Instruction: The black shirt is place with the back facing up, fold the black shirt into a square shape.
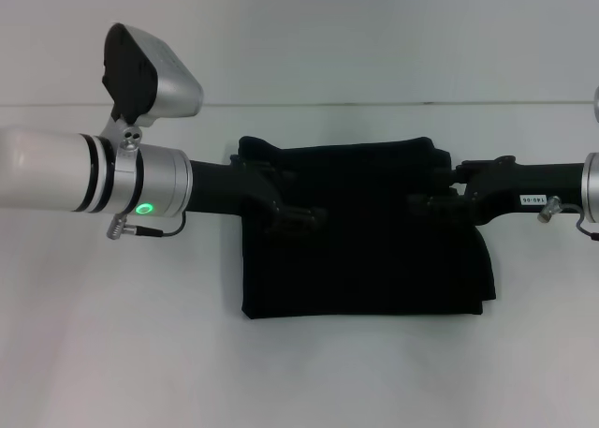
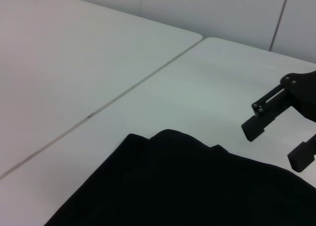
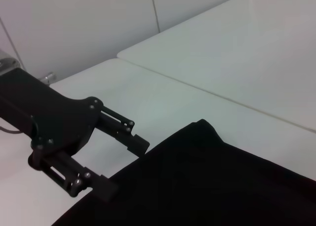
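Head view has both claws over the cloth: the left gripper (image 1: 304,217) reaches in from the left and the right gripper (image 1: 426,205) from the right, each at about the mid-height of the black shirt (image 1: 365,259). In the right wrist view the left gripper (image 3: 123,161) shows its two fingers spread apart, their tips at the shirt's edge with nothing clamped between them; in the left wrist view the right gripper (image 2: 276,144) likewise has its fingers apart, just beside the cloth's edge, and whether they touch the fabric cannot be told. Out from the claws, the black shirt (image 2: 197,186) lies flat on the white table (image 1: 281,372), roughly in the middle of the scene, already gathered into a compact, near-rectangular block. Its near and left edges look straight; the far left corner bunches up a little and the right side shows a layered flap slightly out of line near the near right corner. By that look the folding seems largely done, with perhaps one more fold or a tidy of the right edge left to make it squarer. No lettering is visible on the shirt's upward face. The only writing in sight is a small white label on the right arm, too small to read with confidence.
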Robot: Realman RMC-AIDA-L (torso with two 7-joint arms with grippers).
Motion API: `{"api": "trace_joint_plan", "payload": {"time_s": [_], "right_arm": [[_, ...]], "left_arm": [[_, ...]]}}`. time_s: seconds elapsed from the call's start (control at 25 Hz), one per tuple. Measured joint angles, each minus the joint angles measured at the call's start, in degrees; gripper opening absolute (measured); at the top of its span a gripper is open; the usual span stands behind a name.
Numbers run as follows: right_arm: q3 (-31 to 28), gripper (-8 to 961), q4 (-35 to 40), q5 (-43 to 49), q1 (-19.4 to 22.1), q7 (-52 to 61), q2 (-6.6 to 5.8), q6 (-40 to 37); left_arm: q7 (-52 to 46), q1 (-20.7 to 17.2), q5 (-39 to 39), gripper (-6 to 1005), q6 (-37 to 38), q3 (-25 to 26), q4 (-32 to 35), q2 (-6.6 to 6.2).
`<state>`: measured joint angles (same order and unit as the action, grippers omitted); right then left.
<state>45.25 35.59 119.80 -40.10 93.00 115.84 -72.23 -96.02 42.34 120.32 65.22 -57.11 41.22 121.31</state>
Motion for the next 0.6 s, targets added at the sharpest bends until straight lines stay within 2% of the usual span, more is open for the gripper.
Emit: {"api": "trace_joint_plan", "payload": {"time_s": [0.6], "right_arm": [[-0.4, 711, 0.0, -0.01, 0.14, 0.57, 0.14, 0.57]], "left_arm": [[-0.08, -0.13, 0.0, 766, -0.45, 0.54, 0.62, -0.12]]}}
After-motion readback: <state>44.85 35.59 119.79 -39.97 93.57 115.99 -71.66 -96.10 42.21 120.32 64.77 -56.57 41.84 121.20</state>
